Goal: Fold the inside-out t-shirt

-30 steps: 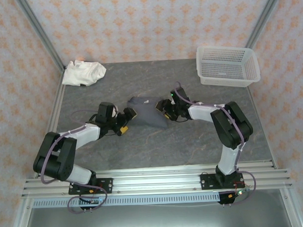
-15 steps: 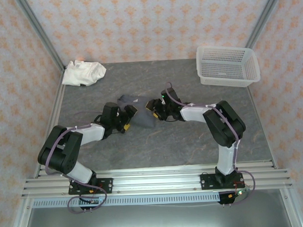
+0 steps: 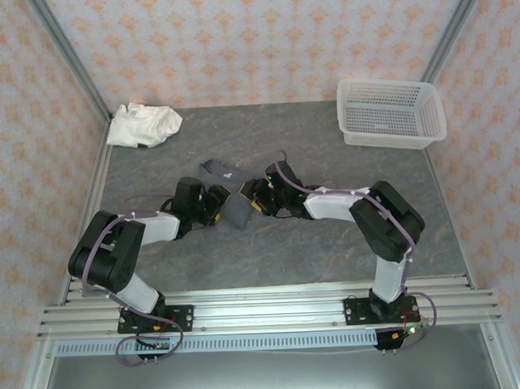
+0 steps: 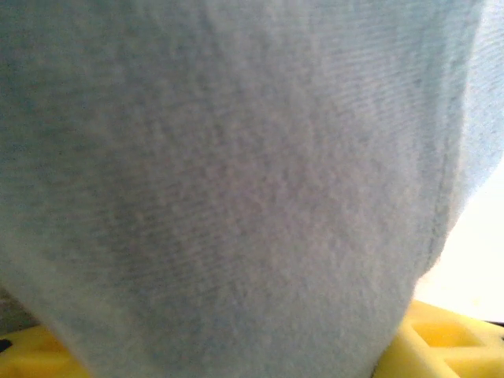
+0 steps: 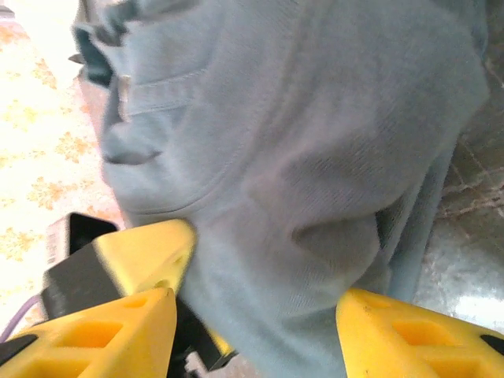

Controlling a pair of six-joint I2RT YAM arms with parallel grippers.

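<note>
I am watching both arms stretching low and inward from their bases, forearms nearly level over the tabletop [image 3: 330, 243], wrists pointing at each other near the middle. The left pincer [image 3: 216, 203] and right pincer [image 3: 252, 200] are sitting close together with the shirt [image 3: 236, 212] bunched between them.

The right pincer is grasping the shirt: on its wrist camera the cloth is filling the gap between the yellow fingers [image 5: 118, 323] and hanging in thick folds above the stone-grey tabletop. On the left wrist camera the cloth is pressing right up to the lens, with yellow showing at the bottom corners, and I cannot tell whether that pincer is clenched or released.

The shirt is looking slate-grey, soft and gathered into a long, narrow strip, seams and a hem showing. A dark flap of it is lying on the tabletop just behind the pincers.
</note>
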